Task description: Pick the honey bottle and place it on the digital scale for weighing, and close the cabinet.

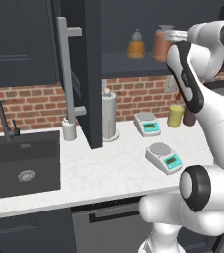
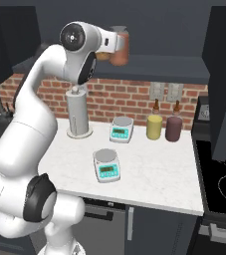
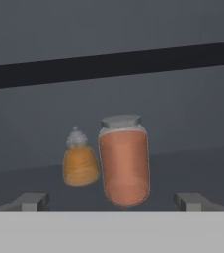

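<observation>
Cabinet [image 1: 91,74] door swung open at left, exposing shelf. Beehive bottle [image 3: 80,165] left of salmon jar [image 3: 124,160], both on shelf. Gripper [image 3: 112,200] spread wide, level with beehive bottle for side grasp. Digital scale [image 1: 164,157] waits below on counter [image 1: 103,170], near side.

Arm [image 2: 22,134]: glossy white, thick rounded segments; smooth shells
Joints: dark charcoal bands between the white parts; round dark cap on the upper joint
Base [image 1: 182,217]: white, bulbous
Fingertips [image 3: 32,201]: small, grey, blocky
</observation>
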